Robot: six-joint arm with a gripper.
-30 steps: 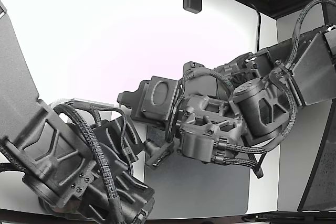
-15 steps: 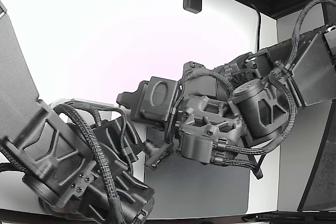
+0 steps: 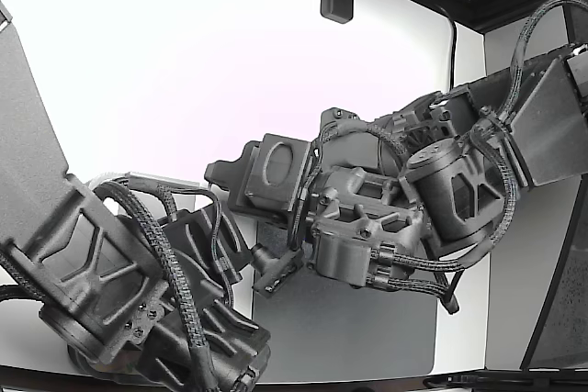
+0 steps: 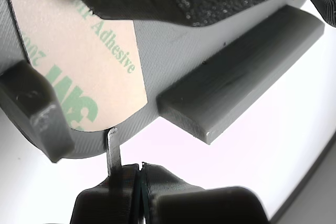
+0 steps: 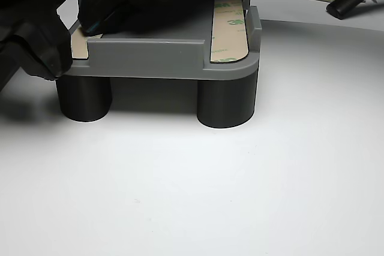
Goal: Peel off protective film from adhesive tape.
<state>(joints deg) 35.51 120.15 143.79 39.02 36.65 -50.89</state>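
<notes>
The tool point(image 4: 140, 179) is pinched fully together, and a thin metal blade rises straight from its left finger to the edge of a tan adhesive tape strip point(image 4: 79, 61) printed in green. That strip lies flat on a grey fixture tray point(image 5: 150, 58), just above the tool, beside one raised grey bar point(image 4: 241, 72). The other view shows two tape strips on the tray, one at each end, and two dark cylindrical legs point(image 5: 227, 103) standing on the white bench point(image 5: 198, 196). Two robot arms point(image 3: 367, 227) crowd the exterior view.
</notes>
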